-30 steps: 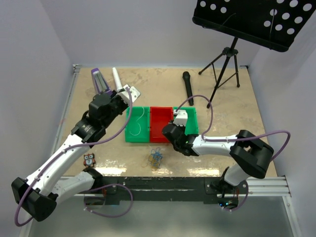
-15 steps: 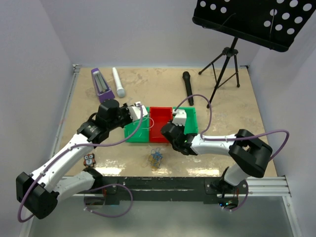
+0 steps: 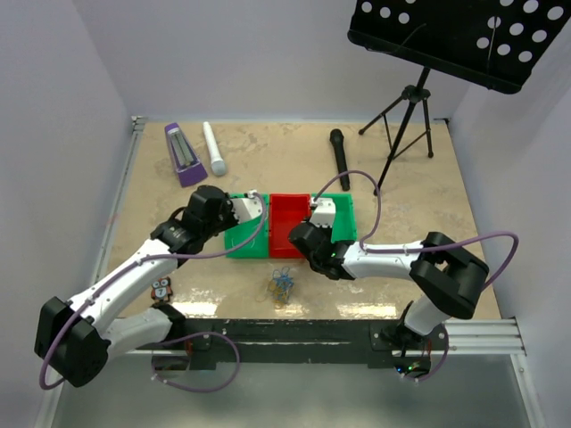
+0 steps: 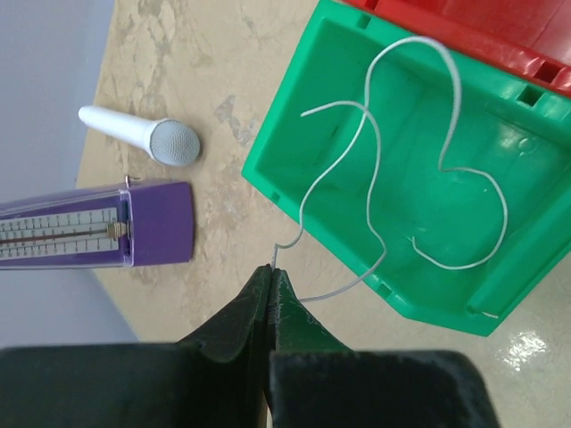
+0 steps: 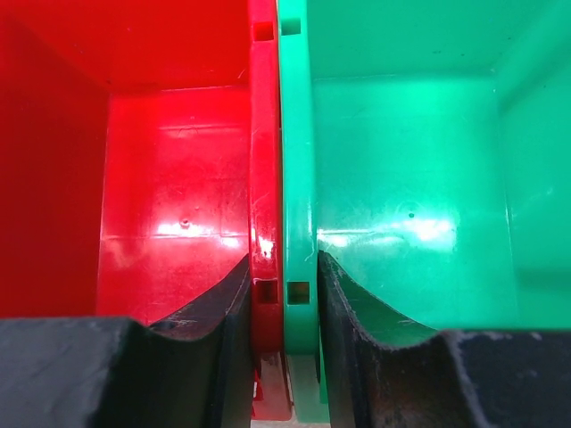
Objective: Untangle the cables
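Note:
A small tangle of blue and orange-yellow cables (image 3: 283, 283) lies on the table in front of the bins, with neither gripper near it. One white cable (image 4: 457, 89) curls inside the left green bin (image 4: 294, 152). Its middle runs over the bin's wall into my left gripper (image 4: 271, 269), which is shut on it just outside that wall. In the top view my left gripper (image 3: 254, 198) hangs at that bin's far edge. My right gripper (image 5: 284, 259) straddles the adjoining walls of the red bin (image 5: 169, 169) and the right green bin (image 5: 401, 152), a finger pressed on each side.
A purple metronome (image 3: 183, 153) and a white microphone (image 3: 214, 150) lie at the far left. A black microphone (image 3: 340, 159) lies behind the bins, and a music stand's tripod (image 3: 406, 116) stands at the far right. A small owl figure (image 3: 161, 289) sits near the left arm's base.
My left arm has come down towards the left green bin's far edge, still holding the white cable. The right arm has barely moved.

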`<state>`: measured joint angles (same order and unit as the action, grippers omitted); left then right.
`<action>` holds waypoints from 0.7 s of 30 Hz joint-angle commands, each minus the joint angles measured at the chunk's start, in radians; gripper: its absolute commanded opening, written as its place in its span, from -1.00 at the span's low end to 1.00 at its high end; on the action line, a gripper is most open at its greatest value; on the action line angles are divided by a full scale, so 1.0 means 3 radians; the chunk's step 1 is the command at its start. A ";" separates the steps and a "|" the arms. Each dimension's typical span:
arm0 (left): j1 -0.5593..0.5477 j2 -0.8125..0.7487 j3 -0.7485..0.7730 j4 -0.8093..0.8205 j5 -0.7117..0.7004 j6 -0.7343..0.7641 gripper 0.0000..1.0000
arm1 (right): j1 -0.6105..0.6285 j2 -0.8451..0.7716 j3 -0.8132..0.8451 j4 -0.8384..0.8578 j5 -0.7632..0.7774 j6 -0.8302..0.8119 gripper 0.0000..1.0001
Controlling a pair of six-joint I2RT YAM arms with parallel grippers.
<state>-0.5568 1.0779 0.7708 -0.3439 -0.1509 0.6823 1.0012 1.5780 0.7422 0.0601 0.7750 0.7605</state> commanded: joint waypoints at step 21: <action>-0.0062 0.1004 0.0355 0.0359 0.0426 -0.0290 -0.59 | 0.0119 0.0196 0.0313 -0.0118 0.0030 0.0436 -0.34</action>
<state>-0.5709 1.3949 0.8715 -0.2909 -0.0315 0.6281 1.0229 1.6234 0.7887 0.0238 0.7952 0.8230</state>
